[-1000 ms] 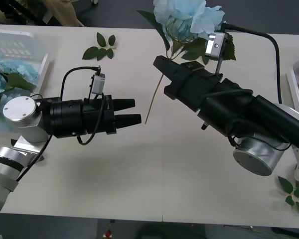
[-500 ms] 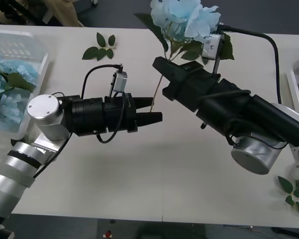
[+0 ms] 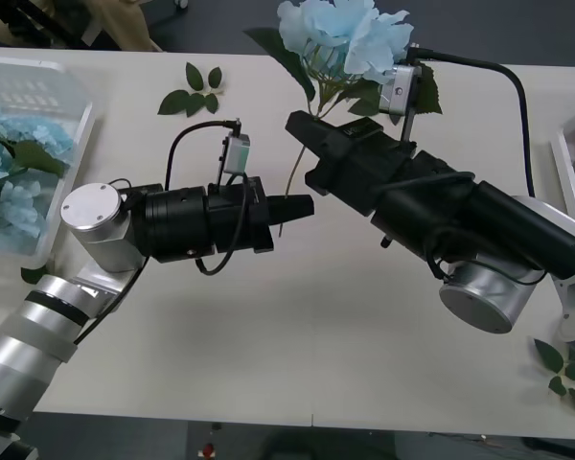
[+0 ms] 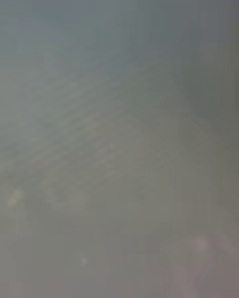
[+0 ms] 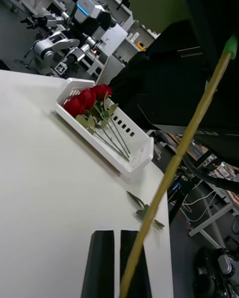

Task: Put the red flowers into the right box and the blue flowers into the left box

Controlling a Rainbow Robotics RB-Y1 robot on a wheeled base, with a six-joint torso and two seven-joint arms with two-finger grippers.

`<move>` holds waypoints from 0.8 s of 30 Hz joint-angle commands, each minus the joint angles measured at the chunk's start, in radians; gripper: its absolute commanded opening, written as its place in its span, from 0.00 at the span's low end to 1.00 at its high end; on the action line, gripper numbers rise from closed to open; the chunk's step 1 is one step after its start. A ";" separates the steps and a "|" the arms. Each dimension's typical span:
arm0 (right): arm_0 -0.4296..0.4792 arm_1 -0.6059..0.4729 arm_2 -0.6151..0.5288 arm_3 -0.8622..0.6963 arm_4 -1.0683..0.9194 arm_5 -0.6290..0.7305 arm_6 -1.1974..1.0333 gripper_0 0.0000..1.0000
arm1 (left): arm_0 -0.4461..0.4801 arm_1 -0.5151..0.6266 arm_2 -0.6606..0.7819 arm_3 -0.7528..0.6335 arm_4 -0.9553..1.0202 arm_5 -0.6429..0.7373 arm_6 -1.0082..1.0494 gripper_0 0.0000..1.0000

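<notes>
Blue flower (image 3: 340,34) in transit, not yet boxed: head raised over the far middle of the desk (image 3: 297,335), thin stem (image 3: 288,180) slanting down and nearward between the two arms.

Right gripper (image 3: 300,127), on the bigger arm reaching in from the near right: fingers clamped on the upper stem just below the leaves, judging from the front view.

Left gripper (image 3: 305,205), reaching in from the near left, at the lower end of the same stem. Fingers (image 5: 102,263) drawn narrow, only a slit between them; in the left wrist view the stem crosses in front of one finger and runs down to the slit at the bottom edge. Looks like a handover under way, grip just taken.

Left box (image 3: 77,107) at the far left edge of the desk: holds a pile of blue flowers (image 3: 5,144) already, so that half seems largely done.

Right box (image 5: 99,146) at the right edge: holds red flowers (image 5: 87,98) laid side by side, blooms together, stems pointing one way. Appears finished, with no red bloom loose on the desk in the front view.

Left to do, by this reading: pass the blue flower across and lay it in the left box.

Loose leaf sprigs (image 3: 194,91) far left of centre, and more (image 3: 567,369) at the near right corner: no part of the job.
</notes>
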 commanded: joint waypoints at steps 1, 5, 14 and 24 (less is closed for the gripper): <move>-0.018 0.016 -0.014 -0.019 0.005 -0.005 0.039 0.00 | -0.033 0.000 0.015 -0.020 0.014 -0.017 -0.027 0.00; -0.018 0.014 -0.014 -0.019 0.006 -0.005 0.039 0.00 | -0.031 0.003 0.015 -0.020 0.015 -0.032 -0.027 0.00; -0.019 -0.009 -0.016 -0.019 0.003 -0.001 0.052 0.83 | 0.004 0.031 0.015 -0.019 0.017 -0.084 -0.027 0.00; -0.021 -0.016 -0.017 -0.019 0.000 -0.001 0.062 0.86 | 0.104 0.121 0.078 -0.017 0.061 -0.170 -0.027 0.00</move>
